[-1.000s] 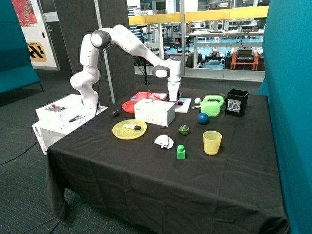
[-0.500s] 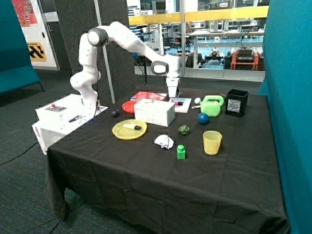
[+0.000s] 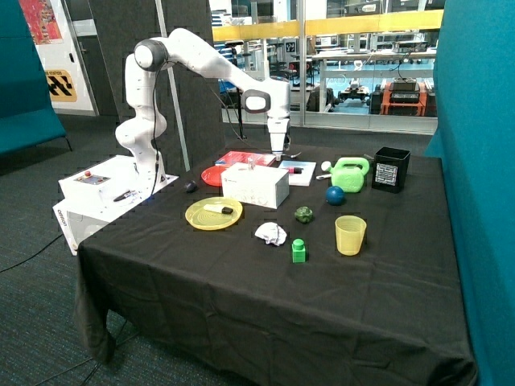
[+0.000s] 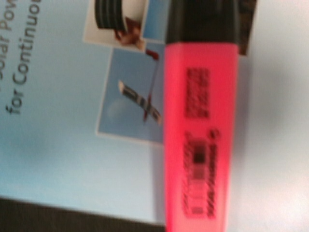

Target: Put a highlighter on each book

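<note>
My gripper (image 3: 277, 151) hung just above the white book (image 3: 294, 171) at the far side of the table (image 3: 241, 305), behind the white box (image 3: 255, 185). A small highlighter (image 3: 294, 170) lay on that book. The red book (image 3: 245, 158) sat beside it, partly hidden by the box, with the red plate (image 3: 213, 175) near its corner. I could not make out my fingers.

light: even indoor, bright windows behind | wrist view: blurred

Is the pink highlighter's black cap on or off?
On. The black cap sits on the pink highlighter, which lies flat on the white book.
</note>
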